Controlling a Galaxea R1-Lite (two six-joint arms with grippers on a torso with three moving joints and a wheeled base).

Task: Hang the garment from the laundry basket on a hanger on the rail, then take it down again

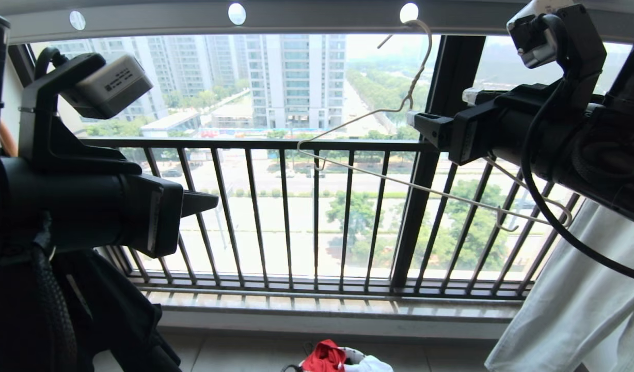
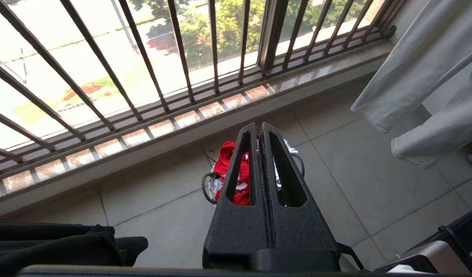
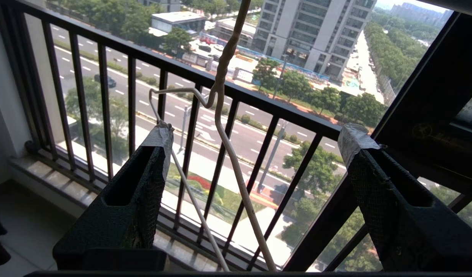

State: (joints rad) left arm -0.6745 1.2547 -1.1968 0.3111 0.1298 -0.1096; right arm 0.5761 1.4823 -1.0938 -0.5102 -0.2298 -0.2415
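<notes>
The hanger, a thin white wire one, is being carried bare by the rail, with its slim hook caught in one of the rail's round holes. It is hanging tilted, its lower bar sloping down toward the robot's right. The right gripper is being held high beside the hanger with its fingers spread wide; the wire is passing between them, and only the tip of one finger is seen touching it, so nothing is being grasped. The left gripper is being kept lower on the left, its jaws pressed together and empty, pointing slightly downward. The garment, red, is lying crumpled in the laundry basket on the tiled floor below the window railing. A pale cloth is hanging at the right.
</notes>
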